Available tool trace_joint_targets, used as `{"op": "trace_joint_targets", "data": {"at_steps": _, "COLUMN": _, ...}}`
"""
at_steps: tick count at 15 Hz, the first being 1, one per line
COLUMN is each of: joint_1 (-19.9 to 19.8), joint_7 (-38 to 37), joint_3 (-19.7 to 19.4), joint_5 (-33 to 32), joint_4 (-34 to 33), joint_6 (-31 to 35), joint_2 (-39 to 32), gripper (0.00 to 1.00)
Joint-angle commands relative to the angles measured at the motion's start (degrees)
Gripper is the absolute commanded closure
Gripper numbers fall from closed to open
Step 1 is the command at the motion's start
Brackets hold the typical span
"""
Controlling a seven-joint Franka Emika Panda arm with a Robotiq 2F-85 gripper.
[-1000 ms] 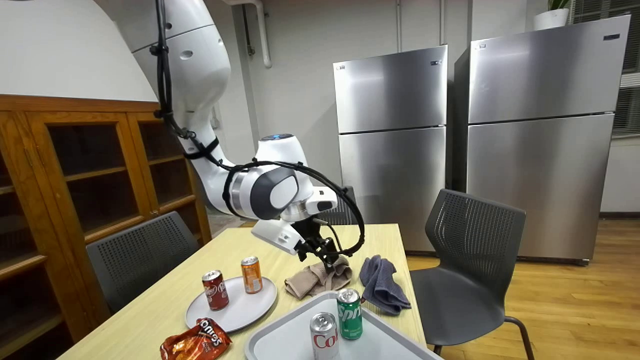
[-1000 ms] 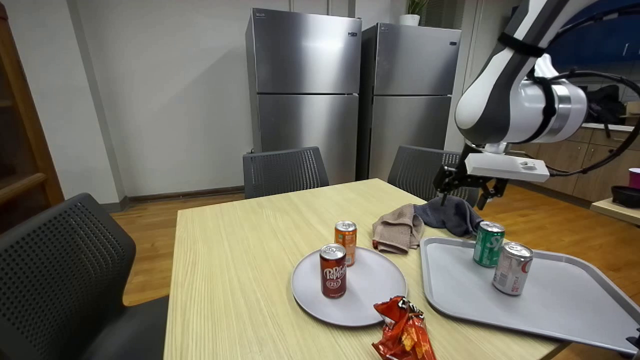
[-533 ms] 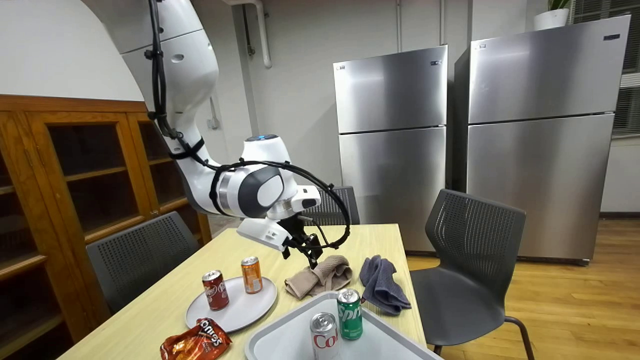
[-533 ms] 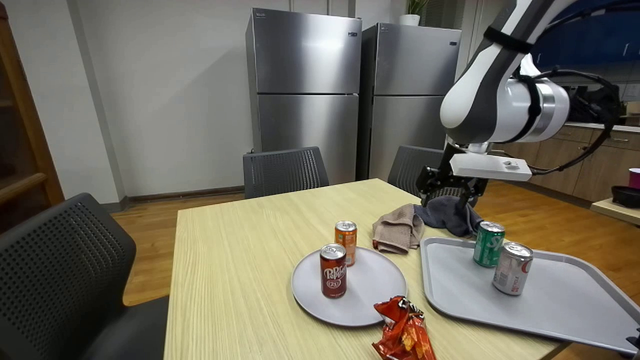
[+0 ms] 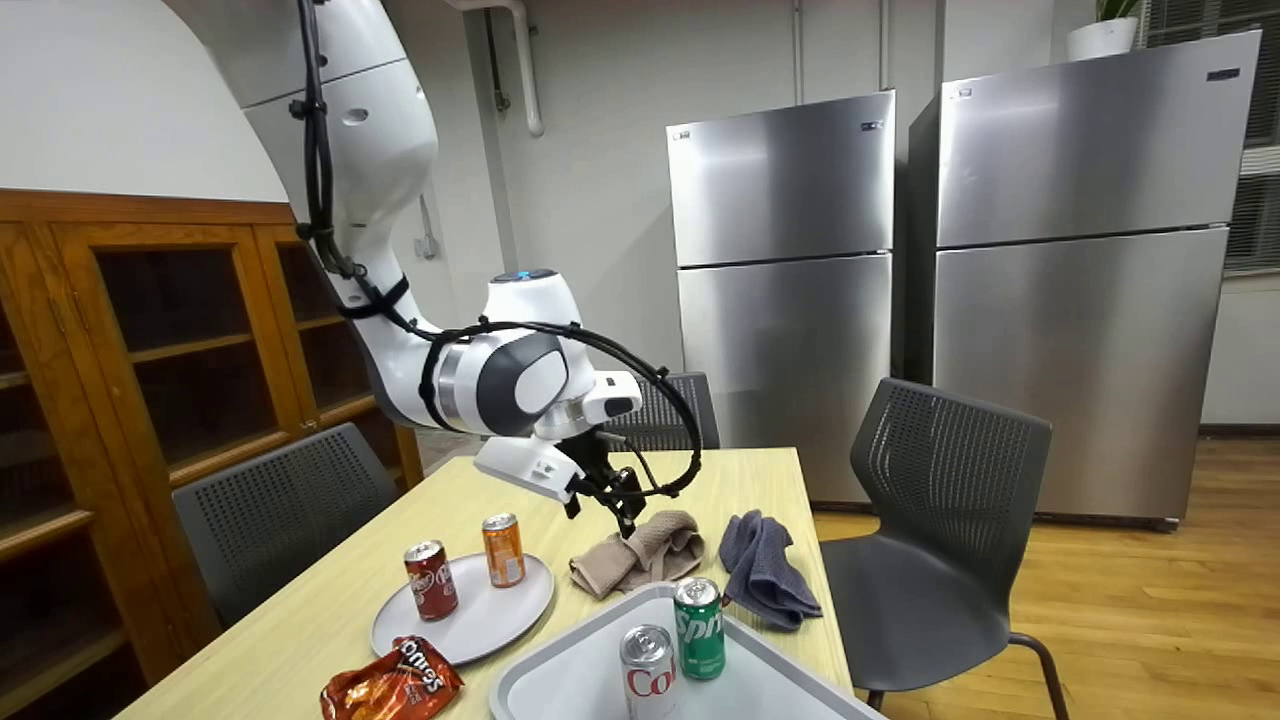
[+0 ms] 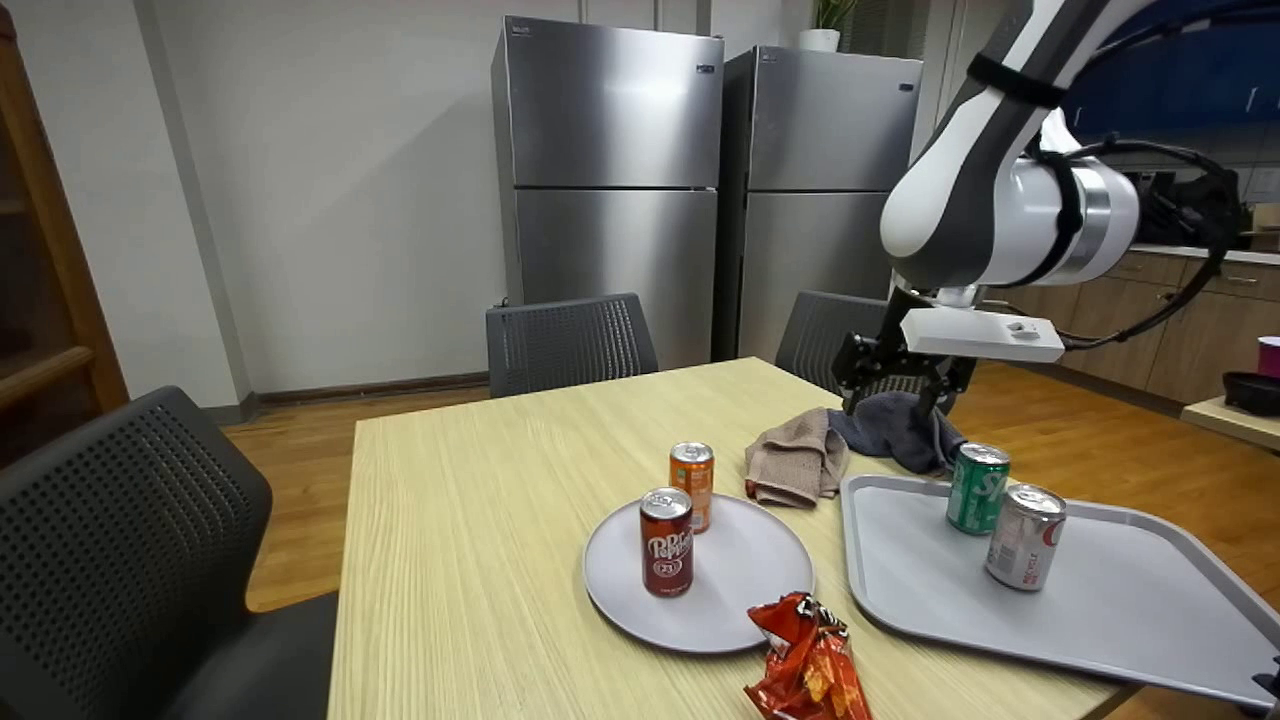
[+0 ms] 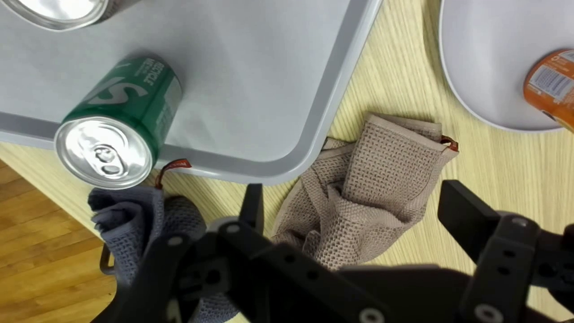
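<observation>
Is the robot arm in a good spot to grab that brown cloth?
Probably yes: the gripper is open, and in the wrist view the brown cloth appears between its parted jaws, with nothing seen lying on it, though the gray tray sits close beside.

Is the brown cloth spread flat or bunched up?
Bunched up, not spread: the wrist view shows the brown cloth creased, with layers folded over one another.

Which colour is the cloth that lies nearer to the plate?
The cloth is brownish beige; it shows best in the wrist view.
</observation>
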State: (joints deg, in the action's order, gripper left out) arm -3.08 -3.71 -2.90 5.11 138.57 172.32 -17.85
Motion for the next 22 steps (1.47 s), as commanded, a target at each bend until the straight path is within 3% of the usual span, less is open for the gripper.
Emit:
{"op": "trace_joint_targets", "data": {"at_steps": 1, "joint_1": 1.24, "joint_7": -0.31, "joint_3": -1.78, "joint_5": -2.07, "joint_4": -0.65, "joint_6": 1.47, "joint_2": -0.38, "gripper": 0.00}}
{"op": "trace_joint_targets", "data": {"at_steps": 3, "joint_1": -1.54, "joint_7": 2.29, "joint_3": 1.77, "joint_5": -0.15, "joint_4": -2.01, "joint_6": -0.40, "joint_2": 0.02, "gripper": 0.00}}
{"op": "trace_joint_targets", "data": {"at_steps": 9, "joint_1": -2.01, "joint_7": 3.74, "joint_3": 6.53, "joint_5": 1.10, "joint_4": -6.39, "joint_6": -1.13, "joint_2": -1.88, "gripper": 0.00}}
{"op": "trace_joint_targets", "data": {"at_steps": 22, "joint_1": -0.58, "joint_7": 5.99, "joint_3": 12.32, "joint_5": 0.41, "joint_4": -17.31, "joint_6": -5.11, "joint_2": -10.46, "gripper": 0.00}}
